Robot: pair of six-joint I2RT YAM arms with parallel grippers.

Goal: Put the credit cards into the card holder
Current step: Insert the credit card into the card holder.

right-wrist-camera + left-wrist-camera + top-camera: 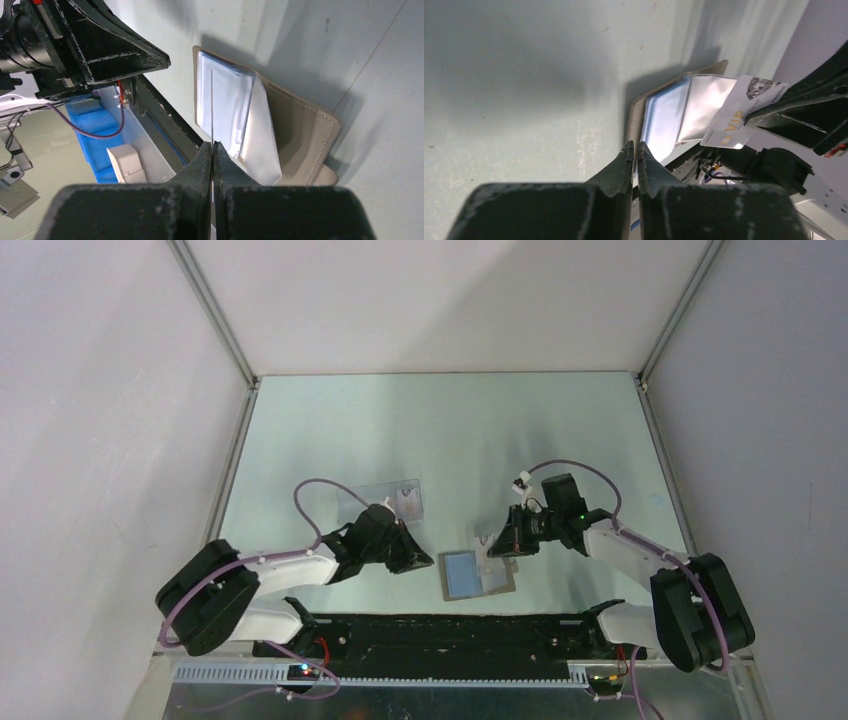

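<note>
While the right hand (212, 150) pinches a credit card (736, 120) edge-on, long axis aimed at the open card holder (300, 130) just ahead on the bench (400, 430), the left hand (635, 150) sits nearly closed at its edge, grip unclear.

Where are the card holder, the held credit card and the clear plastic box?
card holder (305, 135), right wrist view, its grey-brown inner cover.
credit card (731, 112), left wrist view, its printed face.
clear plastic box (392, 496), top external view, its transparent top.
</note>
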